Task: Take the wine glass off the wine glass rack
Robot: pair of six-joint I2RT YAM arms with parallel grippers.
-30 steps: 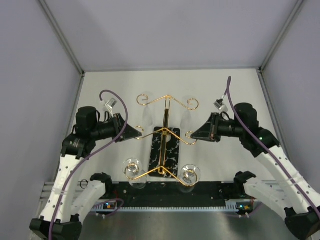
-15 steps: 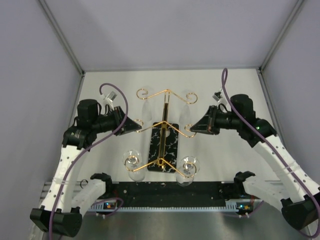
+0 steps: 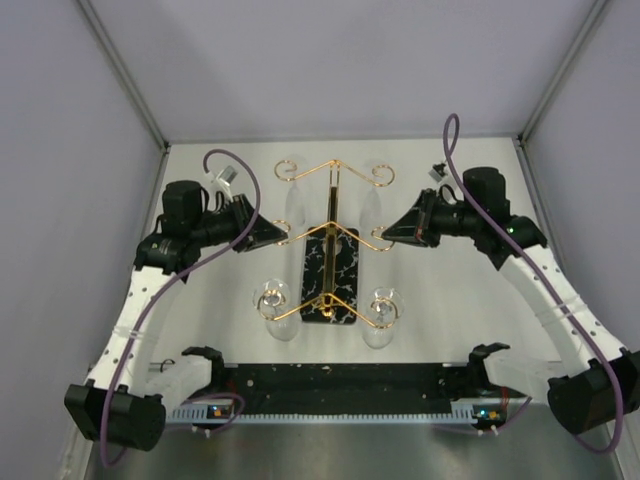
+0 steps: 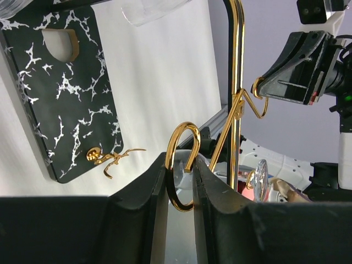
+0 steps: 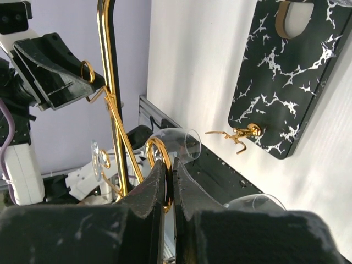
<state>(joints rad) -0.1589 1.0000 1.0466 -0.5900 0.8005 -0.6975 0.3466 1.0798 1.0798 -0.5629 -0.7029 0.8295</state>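
Overhead, a thin gold wire wine glass rack (image 3: 333, 200) with a central post and curled scroll-ended arms rises from its black, white-veined marble-look base (image 3: 330, 285) above the white counter (image 3: 450, 290). I cannot tell whether the base rests on the counter.

The left pincer (image 3: 276, 238) reaches in from the left. Its black fingers (image 4: 148, 192) are narrowed to a slim gap and press both sides of a gold scroll loop (image 4: 183, 165) at the end of a middle arm.

The right pincer (image 3: 384, 236) mirrors it from the right, its fingers (image 5: 146, 192) almost together, pinching the opposite gold curl (image 5: 151, 148). Neither pincer touches any glass.

A clear stemmed wine glass (image 3: 276, 308) hangs bowl down from the near left arm, closer to the arm bases than the left pincer. A second clear wine glass (image 3: 381, 315) hangs likewise on the near right. Fainter clear glasses (image 3: 289, 200) hang from the far arms, beyond the pincers.
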